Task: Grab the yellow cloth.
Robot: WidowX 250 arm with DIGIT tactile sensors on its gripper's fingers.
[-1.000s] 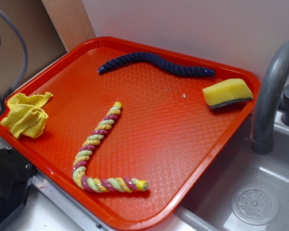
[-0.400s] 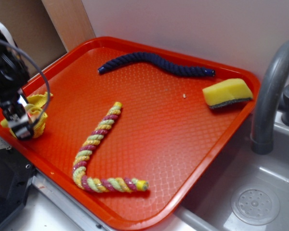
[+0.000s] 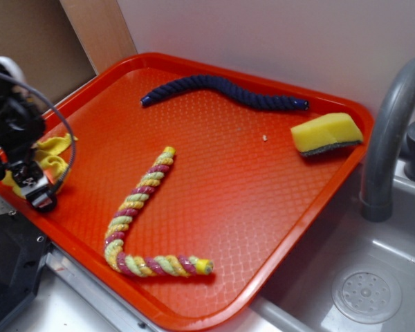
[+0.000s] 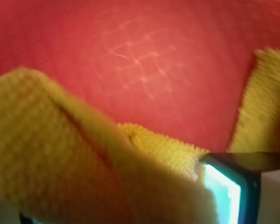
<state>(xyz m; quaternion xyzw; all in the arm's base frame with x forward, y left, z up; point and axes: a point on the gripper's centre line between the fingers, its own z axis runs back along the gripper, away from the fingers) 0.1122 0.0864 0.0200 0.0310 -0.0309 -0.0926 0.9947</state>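
My gripper (image 3: 38, 194) sits on the yellow cloth (image 3: 54, 147) (jaws' state I can't tell); it might pinch only one loose fold and slip.

The gripper (image 3: 36, 188) sits low over the yellow cloth (image 3: 52, 153) at the red tray (image 3: 277, 207)'s left edge, the raised rim close beside it. The multicoloured rope (image 3: 140, 214) lies nearby to the right with bare tray between. The blue rope (image 3: 225, 91), sponge (image 3: 326, 133) and faucet (image 3: 391, 138) are well apart.
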